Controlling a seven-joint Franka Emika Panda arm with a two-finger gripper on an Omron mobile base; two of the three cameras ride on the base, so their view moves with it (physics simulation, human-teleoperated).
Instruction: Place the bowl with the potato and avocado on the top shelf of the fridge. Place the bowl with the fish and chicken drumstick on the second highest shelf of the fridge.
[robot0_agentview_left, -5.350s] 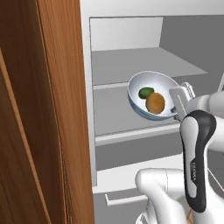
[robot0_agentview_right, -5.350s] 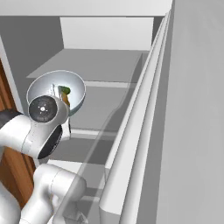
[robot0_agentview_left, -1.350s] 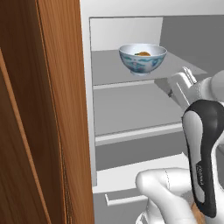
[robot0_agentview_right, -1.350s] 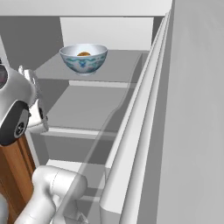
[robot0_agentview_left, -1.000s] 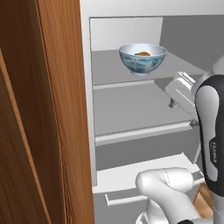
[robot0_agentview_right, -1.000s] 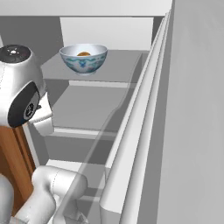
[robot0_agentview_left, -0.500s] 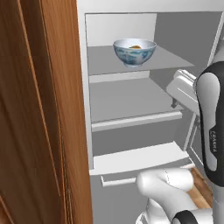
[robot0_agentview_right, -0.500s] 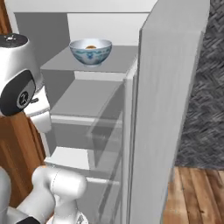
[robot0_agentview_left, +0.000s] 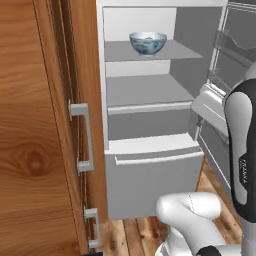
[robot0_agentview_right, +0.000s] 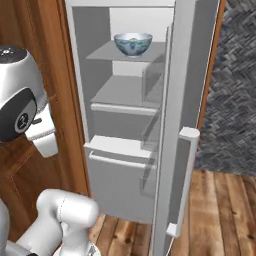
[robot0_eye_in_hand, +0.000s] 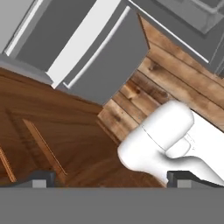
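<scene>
You are looking into the open fridge (robot0_agentview_left: 150, 125), whose pale interior faces both base cameras. A bowl (robot0_agentview_left: 148, 43) with a blue-and-white pattern stands upright on the top shelf (robot0_agentview_left: 175, 50), roughly midway across the slab, with a small orange-brown lump just visible above its rim; you cannot tell for certain what else lies inside it. In the right base view the same bowl (robot0_agentview_right: 133, 44) sits on the uppermost slab, close to the shelf's front edge. The grey shelf next below (robot0_agentview_left: 145, 90) lies directly under it, and beneath that the white drawer (robot0_agentview_left: 152, 170) is closed. The fridge door (robot0_agentview_right: 175, 125) stands swung open on the right, with its racks (robot0_agentview_left: 235, 45) seen in the left base view. A wooden cabinet (robot0_agentview_left: 45, 125) with pale handles flanks the fridge on the left, and a plank floor (robot0_agentview_right: 220, 215) runs below. Your gripper (robot0_eye_in_hand: 109, 181) has its two dark fingertips (robot0_eye_in_hand: 41, 178) spread wide apart with nothing between them; the hand camera looks down past them at the wooden cabinet front, the floor and the drawer (robot0_eye_in_hand: 100, 52), so the hand is away from the shelves and from the bowl.
</scene>
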